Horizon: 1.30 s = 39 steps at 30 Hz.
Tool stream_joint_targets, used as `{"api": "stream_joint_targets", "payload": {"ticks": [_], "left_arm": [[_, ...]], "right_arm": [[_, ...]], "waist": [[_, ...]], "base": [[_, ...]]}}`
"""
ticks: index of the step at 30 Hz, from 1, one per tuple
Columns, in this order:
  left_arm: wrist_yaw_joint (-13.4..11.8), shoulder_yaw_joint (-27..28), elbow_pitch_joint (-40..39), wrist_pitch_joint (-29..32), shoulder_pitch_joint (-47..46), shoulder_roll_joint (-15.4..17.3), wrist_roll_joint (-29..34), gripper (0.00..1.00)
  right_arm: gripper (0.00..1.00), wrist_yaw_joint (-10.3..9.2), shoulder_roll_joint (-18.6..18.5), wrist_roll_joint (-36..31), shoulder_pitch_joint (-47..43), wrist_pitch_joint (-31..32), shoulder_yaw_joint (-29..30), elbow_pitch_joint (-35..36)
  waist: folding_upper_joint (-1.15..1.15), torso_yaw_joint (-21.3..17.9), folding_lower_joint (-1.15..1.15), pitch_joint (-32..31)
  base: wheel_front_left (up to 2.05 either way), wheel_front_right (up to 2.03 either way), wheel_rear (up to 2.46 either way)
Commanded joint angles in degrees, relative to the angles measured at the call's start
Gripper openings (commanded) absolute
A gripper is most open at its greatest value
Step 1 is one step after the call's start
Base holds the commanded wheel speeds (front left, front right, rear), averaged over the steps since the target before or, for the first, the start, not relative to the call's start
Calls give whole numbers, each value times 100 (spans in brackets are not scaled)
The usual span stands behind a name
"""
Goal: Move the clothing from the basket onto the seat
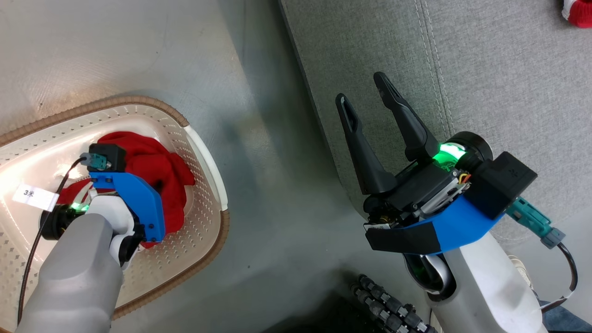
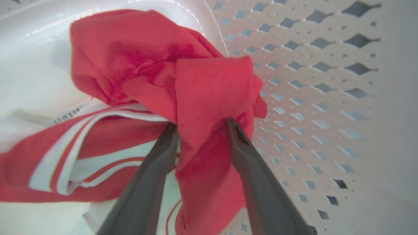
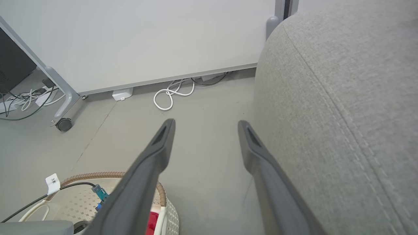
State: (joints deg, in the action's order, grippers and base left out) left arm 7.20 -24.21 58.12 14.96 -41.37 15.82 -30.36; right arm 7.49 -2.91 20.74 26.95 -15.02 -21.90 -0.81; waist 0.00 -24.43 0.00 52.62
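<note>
**Head view.**
- Basket (image 1: 206,152): stood on the floor (image 1: 259,138) at lower left, just beside the seat (image 1: 508,69).
- Clothing (image 1: 162,171): red, crumpled, lay inside the basket.
- Left forearm (image 1: 74,273): reached down into the basket. Its blue wrist mount sat over the clothing and hid the fingers.
- White tag (image 1: 34,196): hung on the forearm's black cable.
- Right end effector (image 1: 360,88): hovered over the seat's near edge, well apart from the basket. Its fingers were spread and held nothing.
- Garment (image 1: 578,11): red with white trim, lay on the seat at the top right corner and was cut off by the frame.

**Left wrist view.**
- Left end effector (image 2: 200,123): was closing on a raised fold of the clothing. Fabric was bunched between both fingers, and the tips were sunk into it.
- Clothing: showed white stripes at lower left and lay on the basket's floor.
- Basket: its perforated wall rose at the right, just beside the raised fold.

**Right wrist view.**
- Right end effector: fingers were parted, with bare floor between them.
- Seat: its rounded grey side with a stitched seam stood at the right, near the right finger.
- Basket: its rim showed at lower left, with a patch of red inside.
- White cord (image 3: 169,96): lay coiled at the foot of a pale panel (image 3: 147,39).
- Caster (image 3: 63,124): stood on the floor at the left.
</note>
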Motion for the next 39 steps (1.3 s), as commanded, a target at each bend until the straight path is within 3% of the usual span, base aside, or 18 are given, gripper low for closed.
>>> {"api": "stream_joint_targets", "payload": {"ticks": [1,15,26,32,39], "left_arm": [[39,-124,-88,19,21,66,-84,0],[40,-686,-360,-129,2,376,-619,0],[41,-756,-245,-478,19,451,-960,0],[41,-974,-280,-729,175,130,-1145,0],[41,-1422,-511,-1140,537,-280,-1491,0]], "right_arm": [[100,1,3,-13,-33,-21,11,8],[100,1,3,-9,94,-22,-39,-32],[100,1,3,56,294,-22,-210,-126],[100,1,3,-178,294,-21,-162,-463],[100,1,1,-536,-96,-21,46,-982]], "waist": [[0,3,0,1],[0,-3,0,-43],[0,-77,0,-242],[0,310,0,-979],[0,1037,0,-2305]], "base": [[0,0,0],[0,0,0],[0,0,0],[0,0,0],[0,0,0]]}}
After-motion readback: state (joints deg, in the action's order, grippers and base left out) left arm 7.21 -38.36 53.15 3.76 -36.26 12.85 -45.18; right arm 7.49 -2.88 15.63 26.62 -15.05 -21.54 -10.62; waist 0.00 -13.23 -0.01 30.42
